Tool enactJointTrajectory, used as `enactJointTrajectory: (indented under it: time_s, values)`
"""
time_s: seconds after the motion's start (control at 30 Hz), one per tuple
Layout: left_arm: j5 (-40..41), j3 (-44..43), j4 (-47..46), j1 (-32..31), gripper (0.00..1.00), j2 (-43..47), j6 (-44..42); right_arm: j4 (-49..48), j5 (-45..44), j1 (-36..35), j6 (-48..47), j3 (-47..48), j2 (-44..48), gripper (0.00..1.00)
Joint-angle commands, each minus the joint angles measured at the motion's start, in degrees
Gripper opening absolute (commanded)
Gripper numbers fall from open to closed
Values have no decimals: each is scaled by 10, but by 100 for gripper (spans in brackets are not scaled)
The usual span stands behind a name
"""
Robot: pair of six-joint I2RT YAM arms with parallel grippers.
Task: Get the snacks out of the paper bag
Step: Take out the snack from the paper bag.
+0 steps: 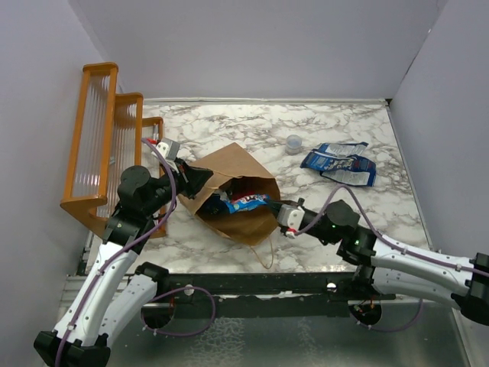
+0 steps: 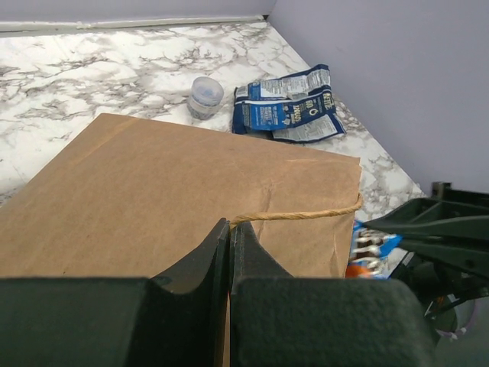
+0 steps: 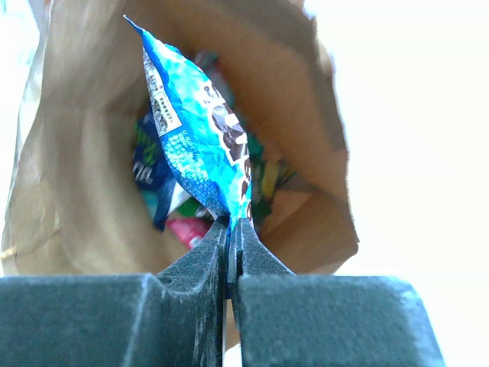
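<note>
Pinching the sealed edge of a blue packet (image 3: 195,138), the right pincer (image 3: 231,225) is clenched right at the mouth of the bag (image 3: 69,168), so the packet stands straight ahead of its fingertips, partly inside the opening. The flat seam probably gives a firmer hold than the puffed body would. The packet is shiny, crinkled foil printed in blue and white with dark brown shapes. Beyond it, deeper in the bag, more snacks (image 3: 187,229) lie piled in teal-green, dark blue and pink foil, so I judge the job to be only partway done. The bag is soft, creased brown kraft paper, lying on its side with its mouth facing this pincer, which lets the arm reach in level rather than from above. The left pincer (image 2: 231,229) is clenched on the bag's handle, at the mouth, apparently to anchor the light paper and keep the opening raised while the other arm draws out. From its fingertips the thin twisted handle (image 2: 306,215) runs to the rim. Farther ahead, well apart from both pincers, a loose packet (image 2: 286,111) of blue foil lies flattened on the marble table (image 1: 244,122), just beside a small clear cup (image 2: 206,97). An orange slatted rack (image 1: 99,145) stands off the left pincer's outer side.
</note>
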State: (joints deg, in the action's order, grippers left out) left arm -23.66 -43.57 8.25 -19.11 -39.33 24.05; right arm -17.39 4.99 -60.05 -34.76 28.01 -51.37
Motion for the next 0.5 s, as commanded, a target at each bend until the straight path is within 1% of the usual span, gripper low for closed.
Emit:
enactJointTrajectory:
  time_s: [0.0,0.17,0.23,0.27,0.33,0.4,0.43,0.47]
  values:
    - [25,-7,-3,3,0,-1,-21,-127,-6,-3,4,-16,75,1]
    - [43,4,1,3,0,-3,-49,-156,-21,-3,-23,-3,136,1]
    - [49,13,-4,3,0,-2,-57,-187,-49,-3,-24,-2,154,1]
    - [50,18,-8,3,0,-2,-60,-211,-77,-3,-20,-2,156,1]
    - [50,31,-17,3,0,-1,-63,-277,-172,-3,7,-3,144,1]
    - [42,43,-28,4,0,-2,-66,-343,-309,-3,38,2,112,2]
    - [37,47,-35,3,0,-2,-69,-366,-394,-3,45,9,90,1]
    - [33,51,-39,3,0,-2,-71,-382,-457,-3,45,17,67,2]
